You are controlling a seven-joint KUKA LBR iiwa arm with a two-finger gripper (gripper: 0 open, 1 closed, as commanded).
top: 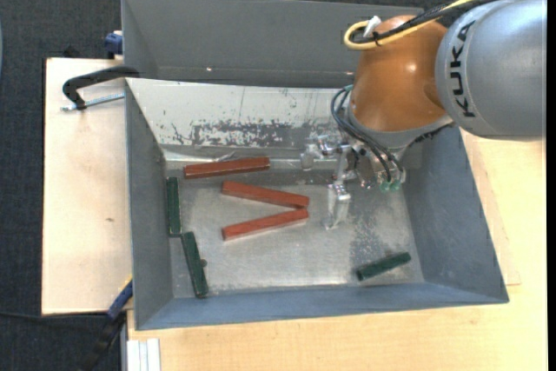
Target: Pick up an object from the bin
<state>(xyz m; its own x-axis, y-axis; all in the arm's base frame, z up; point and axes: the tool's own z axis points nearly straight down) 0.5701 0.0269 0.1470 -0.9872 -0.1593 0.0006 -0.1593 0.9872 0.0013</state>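
Note:
My gripper hangs low over the bin floor, right of the middle, with nothing seen in it. Just to its left, two red-brown flat sticks form a V whose right ends nearly meet beside the gripper: the upper stick and the lower stick. A third red-brown stick lies along the foot of the back wall. A short dark green stick lies toward the front right, below the gripper.
Two more dark green sticks lie by the left wall, one along it and one slanting toward the front left corner. The arm with its orange cover reaches in over the bin's back right.

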